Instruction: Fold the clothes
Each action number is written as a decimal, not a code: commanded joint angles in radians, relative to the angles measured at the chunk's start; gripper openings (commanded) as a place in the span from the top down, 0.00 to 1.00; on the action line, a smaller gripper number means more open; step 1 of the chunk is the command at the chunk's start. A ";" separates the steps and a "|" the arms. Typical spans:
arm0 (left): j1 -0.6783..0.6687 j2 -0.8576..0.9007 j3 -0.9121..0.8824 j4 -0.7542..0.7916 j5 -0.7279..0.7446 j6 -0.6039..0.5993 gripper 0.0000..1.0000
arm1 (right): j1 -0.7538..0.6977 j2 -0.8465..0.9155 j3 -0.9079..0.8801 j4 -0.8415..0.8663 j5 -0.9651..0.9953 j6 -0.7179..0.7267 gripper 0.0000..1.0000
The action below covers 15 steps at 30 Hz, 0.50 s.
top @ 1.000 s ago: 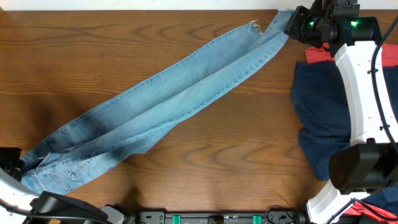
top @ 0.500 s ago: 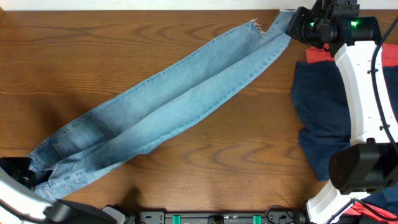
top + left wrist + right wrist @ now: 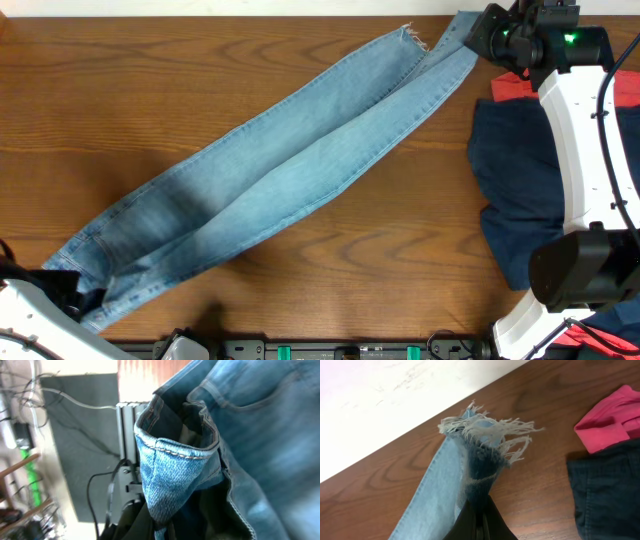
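left gripper (image 3: 159,522) is pinched tight on the waistband of the jeans (image 3: 280,170) at the near left corner, right gripper (image 3: 479,519) clamped on one frayed hem at the far edge. so the jeans lie stretched diagonally across the table (image 3: 150,80). navy garment (image 3: 515,170) sits to the right, with the coral t-shirt (image 3: 510,90) poking out beyond it.

Light-blue denim jeans (image 3: 290,165) stretched diagonally, near-left corner of table (image 3: 150,80) to far edge; crumpled dark navy garment (image 3: 515,170) overlaps coral-red T-shirt (image 3: 510,90), right edge.
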<state>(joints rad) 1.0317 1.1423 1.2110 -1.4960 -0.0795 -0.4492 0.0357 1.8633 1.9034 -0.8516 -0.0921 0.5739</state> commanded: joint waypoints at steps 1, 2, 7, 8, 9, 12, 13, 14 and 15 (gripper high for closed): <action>-0.003 -0.008 -0.050 0.021 -0.052 -0.017 0.94 | -0.016 -0.012 0.021 0.014 0.041 0.017 0.99; -0.003 -0.008 -0.050 0.023 -0.052 -0.019 0.94 | -0.017 -0.012 0.021 0.017 0.042 0.017 0.99; -0.003 0.006 -0.080 0.128 -0.052 -0.069 0.94 | -0.018 -0.012 0.021 0.033 0.044 0.024 0.99; -0.003 0.016 -0.091 0.159 -0.051 -0.085 0.94 | -0.018 -0.012 0.021 0.033 0.043 0.025 0.99; -0.003 0.028 -0.100 0.181 -0.051 -0.100 0.94 | -0.018 -0.012 0.021 0.032 0.043 0.024 0.99; -0.003 0.098 -0.110 0.244 -0.043 -0.106 0.94 | -0.015 -0.012 0.021 0.024 0.043 0.024 0.99; -0.003 0.124 -0.110 0.260 -0.040 -0.106 0.94 | -0.014 -0.012 0.021 0.021 0.043 0.024 0.99; -0.003 0.150 -0.110 0.278 -0.039 -0.106 0.94 | -0.014 -0.012 0.021 0.014 0.043 0.024 0.99; -0.003 0.181 -0.110 0.303 -0.036 -0.106 0.94 | -0.014 -0.012 0.021 0.006 0.043 0.024 0.99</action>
<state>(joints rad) 1.0306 1.2613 1.1065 -1.2251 -0.1028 -0.5289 0.0319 1.8633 1.9034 -0.8413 -0.0841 0.5850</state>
